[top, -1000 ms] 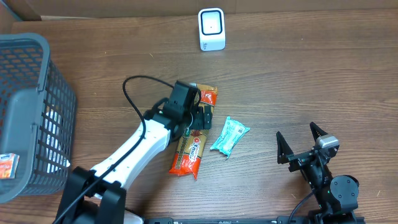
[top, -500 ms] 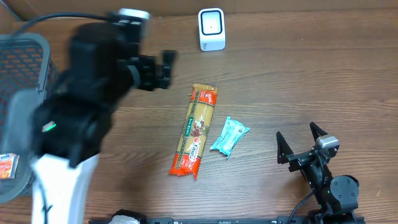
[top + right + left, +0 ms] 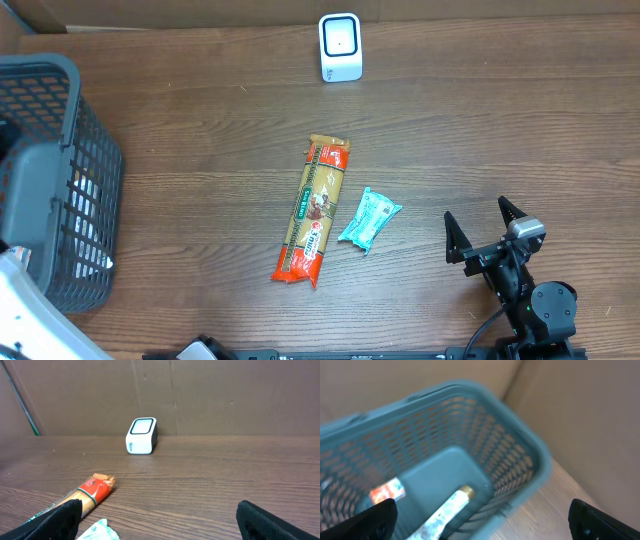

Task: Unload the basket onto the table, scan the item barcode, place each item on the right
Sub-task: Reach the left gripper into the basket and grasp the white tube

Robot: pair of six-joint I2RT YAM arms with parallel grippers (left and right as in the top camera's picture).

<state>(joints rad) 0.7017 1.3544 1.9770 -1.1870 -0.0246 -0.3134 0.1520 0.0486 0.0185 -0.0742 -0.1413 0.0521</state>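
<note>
**A:** What does the basket (image 3: 520, 450) hold?

**B:** It sits under the left gripper (image 3: 482, 522), whose jaws stand wide apart with nothing between them. A small red-orange packet (image 3: 387, 492) lies flat on the basket floor near the left jaw. A pale long packet (image 3: 445, 512) with a gold end slants between the jaws.

**A:** And the item to scan?

**B:** The long orange packet (image 3: 314, 210) lies flat on the table (image 3: 500, 120), ahead of the right gripper (image 3: 476, 212) and off toward its left jaw. A teal packet (image 3: 369, 218) lies just beside it, on the side nearer those jaws. The right jaws are spread wide too, holding nothing.

**A:** Room to move?

**B:** Bare wood runs from the right jaws to the scanner (image 3: 141, 436). The scanner stands ahead and slightly left, close before the cardboard wall (image 3: 225, 395). The basket stands well apart, far beyond the left jaw's side.

**A:** Any writing?

**B:** There is print on the orange packet's label, but it is too small to read.
</note>
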